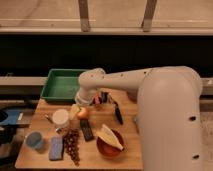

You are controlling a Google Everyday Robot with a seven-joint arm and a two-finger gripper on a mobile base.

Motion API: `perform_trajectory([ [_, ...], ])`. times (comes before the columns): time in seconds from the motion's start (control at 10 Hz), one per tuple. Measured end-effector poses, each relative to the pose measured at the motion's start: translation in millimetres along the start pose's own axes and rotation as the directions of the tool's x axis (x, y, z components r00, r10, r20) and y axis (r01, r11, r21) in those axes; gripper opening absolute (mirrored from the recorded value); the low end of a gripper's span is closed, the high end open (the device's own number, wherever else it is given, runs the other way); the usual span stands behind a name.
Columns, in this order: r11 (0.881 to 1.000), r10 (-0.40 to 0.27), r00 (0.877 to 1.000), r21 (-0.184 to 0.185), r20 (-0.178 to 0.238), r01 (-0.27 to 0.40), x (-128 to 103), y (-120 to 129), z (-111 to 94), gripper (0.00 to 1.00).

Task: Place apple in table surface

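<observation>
Apple sits on the table surface, just in front of the green tray, off its front right corner. Gripper hangs between that tray corner and the apple, right over the fruit. Its jaws are spread and pinch nothing as far as shows; contact with the apple, cannot tell. Handling guess: light, firm, smooth-skinned, and round, so it rolls and can squirt out of a pinch. Take it across the widest middle, pads on opposite sides, moderate squeeze, since it bruises if crushed. Judged from position, the apple looks already set on the wood in front of the tray.
</observation>
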Motion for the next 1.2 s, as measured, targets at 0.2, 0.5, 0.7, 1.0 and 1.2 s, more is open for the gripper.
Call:
perform_trajectory([
  [0.2, 1.0, 0.01, 1.0, -0.007, -0.019, -0.01, 4.6, -10.7, 6.2, 0.76],
  [0.5, 1.0, 0.011, 0.998, -0.005, -0.055, -0.011, 3.9, -13.4, 16.7, 0.76],
  [0.7, 0.999, 0.034, 0.997, 0.012, -0.074, -0.033, 7.6, -21.6, 21.9, 0.76],
  [1.0, 0.999, 0.039, 0.992, 0.027, -0.119, -0.036, 4.6, -16.4, 37.5, 0.76],
  [1.2, 0.998, 0.046, 0.988, 0.037, -0.147, -0.041, 5.5, -16.6, 46.5, 0.76],
])
